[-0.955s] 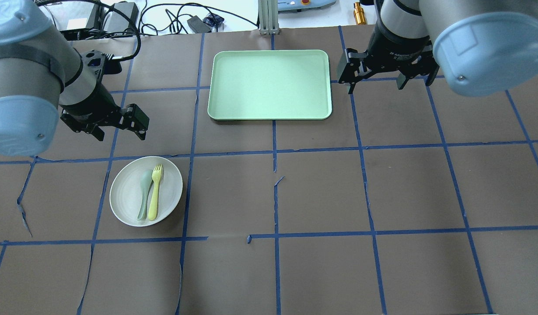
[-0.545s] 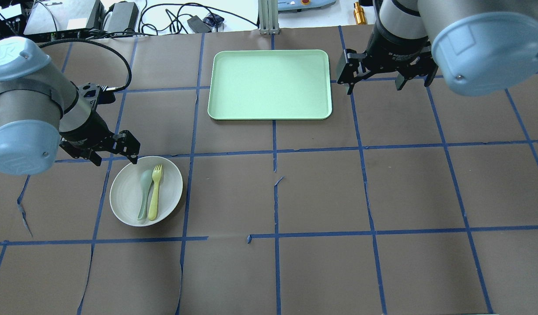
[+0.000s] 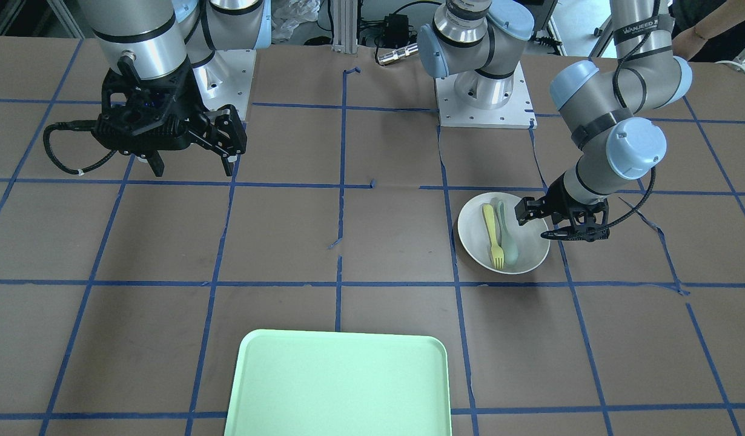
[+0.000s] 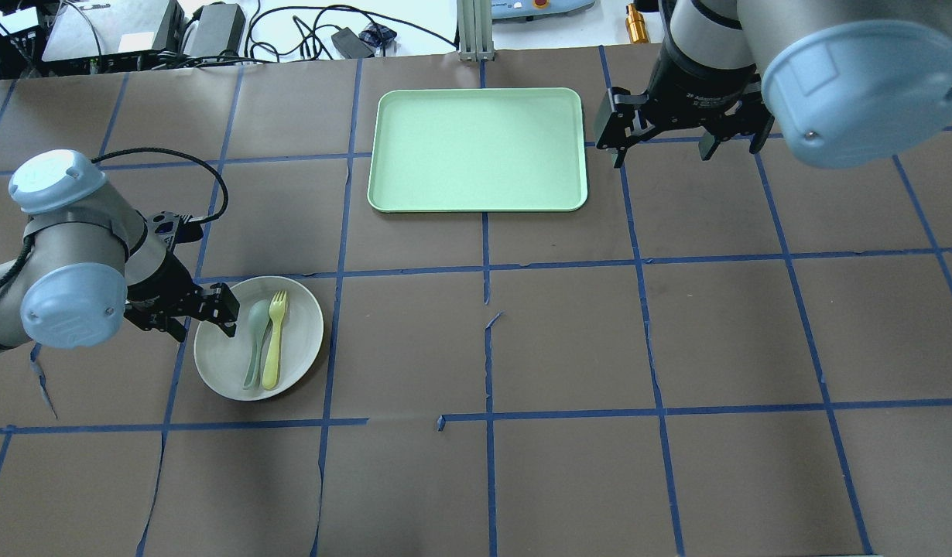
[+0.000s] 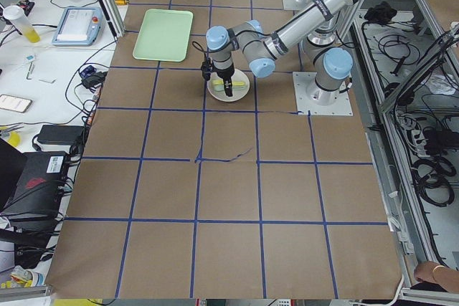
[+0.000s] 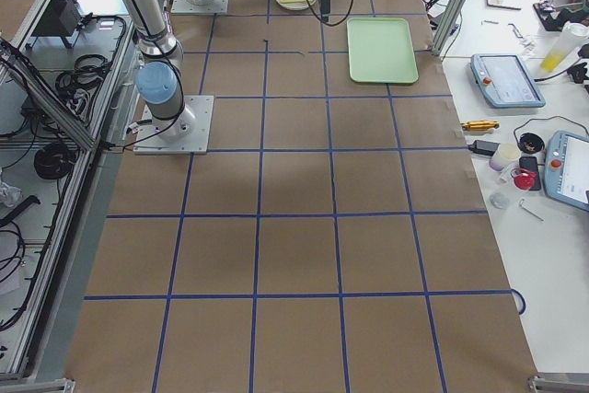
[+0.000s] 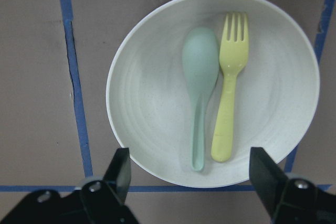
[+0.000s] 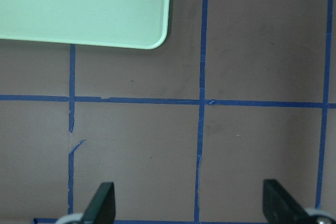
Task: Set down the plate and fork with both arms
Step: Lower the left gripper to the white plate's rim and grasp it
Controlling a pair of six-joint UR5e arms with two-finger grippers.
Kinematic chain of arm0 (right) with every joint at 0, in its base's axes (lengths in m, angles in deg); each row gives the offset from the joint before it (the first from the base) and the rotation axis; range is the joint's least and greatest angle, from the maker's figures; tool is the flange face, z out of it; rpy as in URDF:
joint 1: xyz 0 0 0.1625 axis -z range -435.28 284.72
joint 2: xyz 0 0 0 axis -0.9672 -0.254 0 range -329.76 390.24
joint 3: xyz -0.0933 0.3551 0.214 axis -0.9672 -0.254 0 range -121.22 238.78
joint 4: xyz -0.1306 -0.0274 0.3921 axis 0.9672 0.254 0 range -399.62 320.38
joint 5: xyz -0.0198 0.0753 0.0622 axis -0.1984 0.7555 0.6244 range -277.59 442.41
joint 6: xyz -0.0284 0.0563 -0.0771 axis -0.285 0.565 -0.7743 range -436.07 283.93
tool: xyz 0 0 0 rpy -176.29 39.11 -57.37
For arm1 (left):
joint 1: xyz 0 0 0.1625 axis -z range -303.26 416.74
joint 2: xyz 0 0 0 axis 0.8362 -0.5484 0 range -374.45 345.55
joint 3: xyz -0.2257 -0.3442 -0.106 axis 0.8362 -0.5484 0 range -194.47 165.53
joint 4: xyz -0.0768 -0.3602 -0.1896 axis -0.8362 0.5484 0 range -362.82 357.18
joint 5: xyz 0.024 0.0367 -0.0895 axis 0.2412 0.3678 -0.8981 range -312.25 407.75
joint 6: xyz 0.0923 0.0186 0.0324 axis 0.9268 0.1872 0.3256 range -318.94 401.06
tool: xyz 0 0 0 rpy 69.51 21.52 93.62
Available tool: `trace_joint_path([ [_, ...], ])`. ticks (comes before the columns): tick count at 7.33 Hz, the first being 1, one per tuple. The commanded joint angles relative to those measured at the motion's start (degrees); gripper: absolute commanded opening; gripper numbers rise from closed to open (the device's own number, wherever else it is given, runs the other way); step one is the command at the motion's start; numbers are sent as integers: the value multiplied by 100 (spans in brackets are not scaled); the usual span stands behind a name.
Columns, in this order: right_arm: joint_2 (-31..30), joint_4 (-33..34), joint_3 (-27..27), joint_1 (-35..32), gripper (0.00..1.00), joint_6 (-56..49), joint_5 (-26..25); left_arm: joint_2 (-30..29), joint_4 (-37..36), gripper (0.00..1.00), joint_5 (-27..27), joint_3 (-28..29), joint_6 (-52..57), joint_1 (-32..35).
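Off-white and shallow, the plate (image 7: 152,108) lies flat on the brown paper of the table (image 4: 569,340) at my left side. In it the yellow fork (image 7: 229,93) lies just beside a pale green spoon (image 7: 200,77), tines and bowl pointing the same way; whether the handles touch I cannot tell. My left pincer (image 7: 192,182) hangs low over the plate's near rim, spread wide and holding nothing. From overhead, one finger shows over the rim and the other outside it. My right pincer (image 4: 662,151) is likewise wide apart and empty. It hovers over bare table just beside the short edge of the mint-green tray (image 4: 476,147), well apart from the plate.

I judge this to be the reach, the very start — plate and fork both lie ungripped. As I read it, the next move calls for the left pincer to come down the last bit and pinch the rim, one finger inside and one outside, without nudging fork or spoon. The fork is slim and lies flat in the dish, so taking it will need a narrow, careful pinch across its handle — likely work for my right pincer, which has far to cross.
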Motion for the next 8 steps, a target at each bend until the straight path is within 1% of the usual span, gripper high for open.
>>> trace_joint_path([
  [1,6,0,0,0,100,0,28,-285,-494,71,44,-106,52,-99],
  [3,6,8,0,0,100,0,20,-329,-494,53,52,-115,184,-249],
  [5,6,0,-9,9,100,0,11,-356,-494,25,61,-115,167,-249],
  [7,6,0,-18,9,100,0,2,-391,-485,7,158,-71,97,-249],
  [8,6,0,-26,0,100,0,-7,-382,-468,0,149,-45,88,-249],
])
